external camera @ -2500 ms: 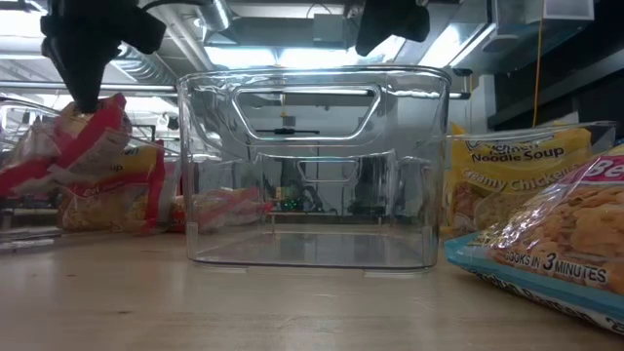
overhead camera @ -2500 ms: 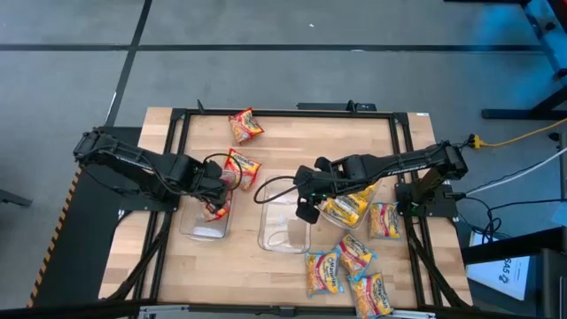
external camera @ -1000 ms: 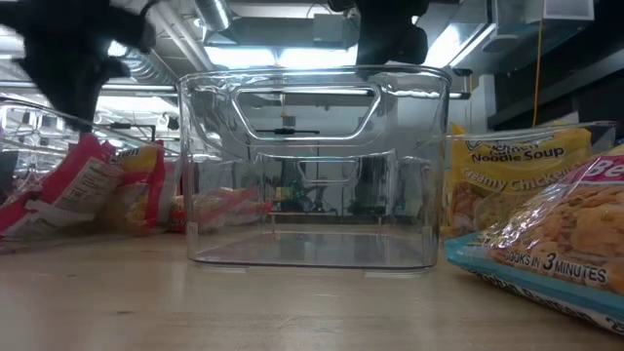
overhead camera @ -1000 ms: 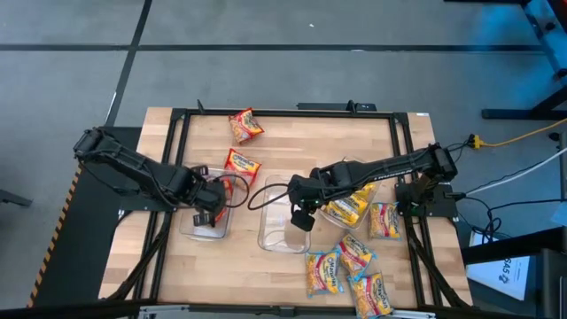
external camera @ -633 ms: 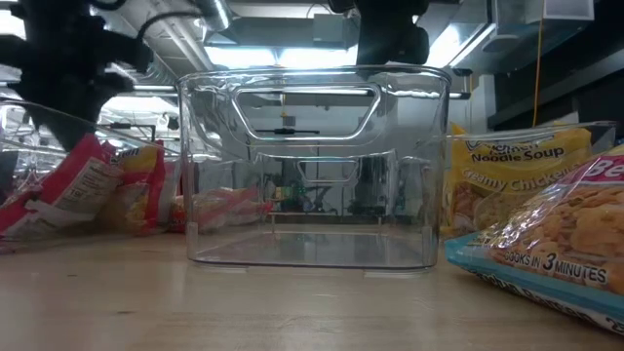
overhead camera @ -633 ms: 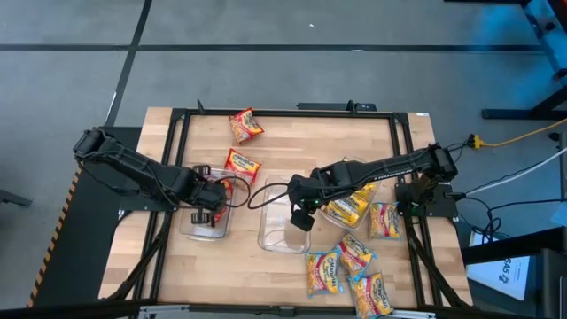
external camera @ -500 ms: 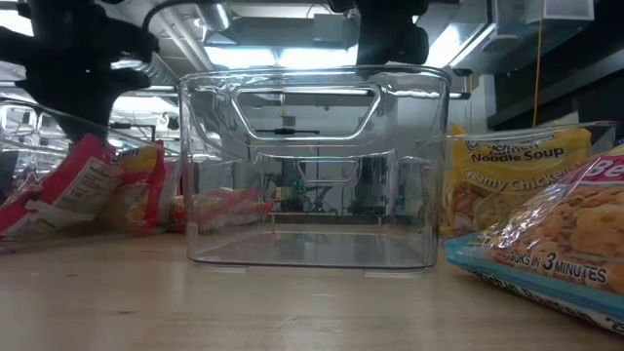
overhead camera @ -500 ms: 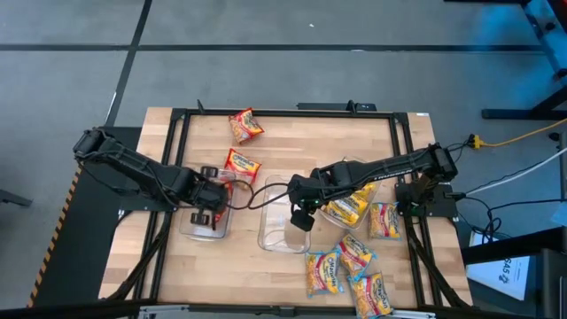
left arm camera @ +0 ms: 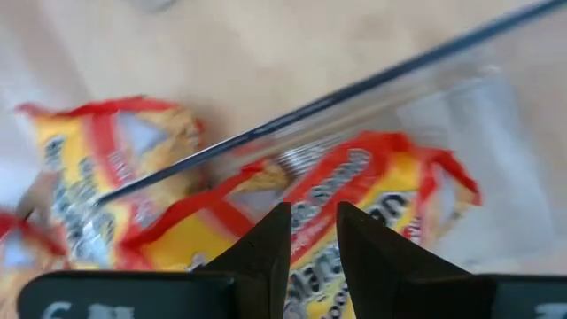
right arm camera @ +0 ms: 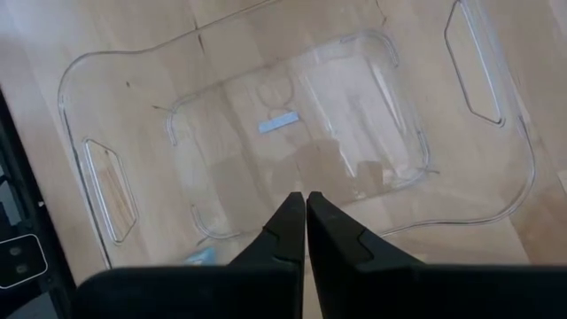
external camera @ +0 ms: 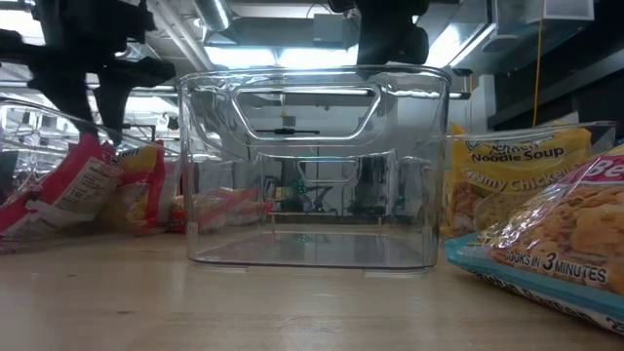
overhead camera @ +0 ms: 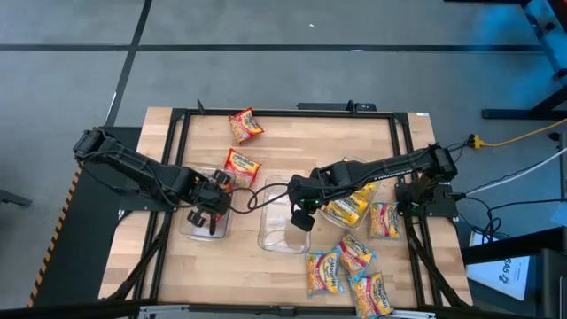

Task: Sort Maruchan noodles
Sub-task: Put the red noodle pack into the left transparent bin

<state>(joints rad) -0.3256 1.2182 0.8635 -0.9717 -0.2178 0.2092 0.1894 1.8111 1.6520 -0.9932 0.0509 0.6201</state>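
A red and yellow Maruchan packet [left arm camera: 354, 190] lies in the left clear tray [overhead camera: 197, 232], leaning against its wall [external camera: 68, 190]. My left gripper [left arm camera: 312, 232] hangs open just above it [external camera: 93, 102], pointing steeply down, with nothing between its fingers. My right gripper [right arm camera: 306, 206] is shut and empty. It hovers over the empty middle clear tray [overhead camera: 282, 232]. A second red packet [overhead camera: 241, 166] lies flat on the table just beyond the left tray, and a third [overhead camera: 245, 124] lies near the far edge.
The right clear tray holds yellow packets [overhead camera: 350, 206]. One packet [overhead camera: 384, 220] lies beside it, and several more [overhead camera: 345, 266] are heaped at the near right. In the low view, a yellow packet [external camera: 517, 185] and a blue-edged one [external camera: 556, 244] stand to the right of the middle tray [external camera: 312, 166].
My left gripper has rolled about its own axis above the left tray, staying in nearly the same place. The red packet in that tray has settled lower, released by that gripper. My right arm has moved down a little over the middle tray.
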